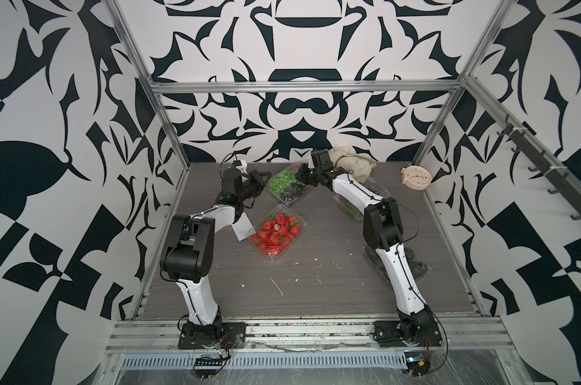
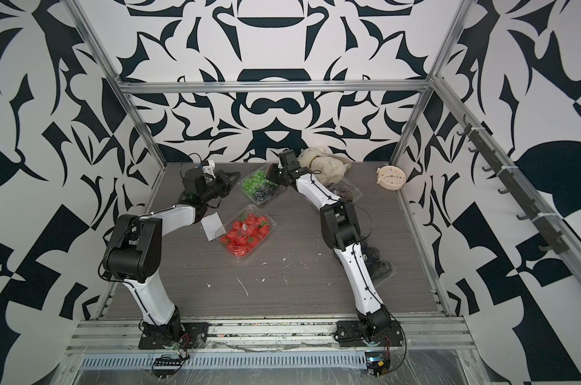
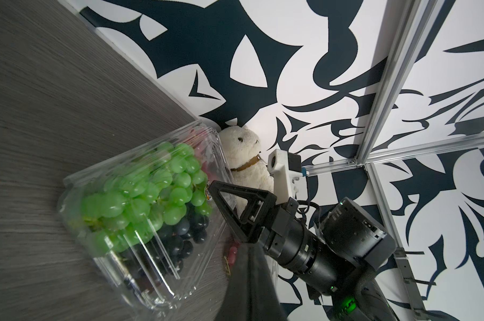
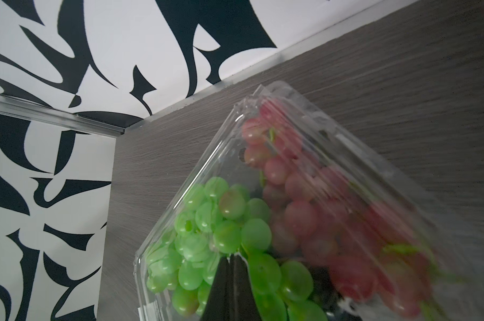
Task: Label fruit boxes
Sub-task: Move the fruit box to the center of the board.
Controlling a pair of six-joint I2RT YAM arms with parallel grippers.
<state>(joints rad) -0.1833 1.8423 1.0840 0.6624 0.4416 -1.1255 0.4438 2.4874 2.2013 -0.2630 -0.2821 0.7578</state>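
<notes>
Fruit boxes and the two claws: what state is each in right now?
strawberry box, lid shut, flat on table
middle grape box, lid shut
second grape box, partly under right arm
avocado box, mostly hidden behind right arm
left gripper, shut, beside middle grape box
right gripper, shut, tips on middle grape box's lid

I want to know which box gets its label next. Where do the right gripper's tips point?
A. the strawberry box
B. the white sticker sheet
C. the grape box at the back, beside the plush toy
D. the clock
C: in the right wrist view the right gripper, shut, has its tips right at the clear lid of the grape box.
</notes>
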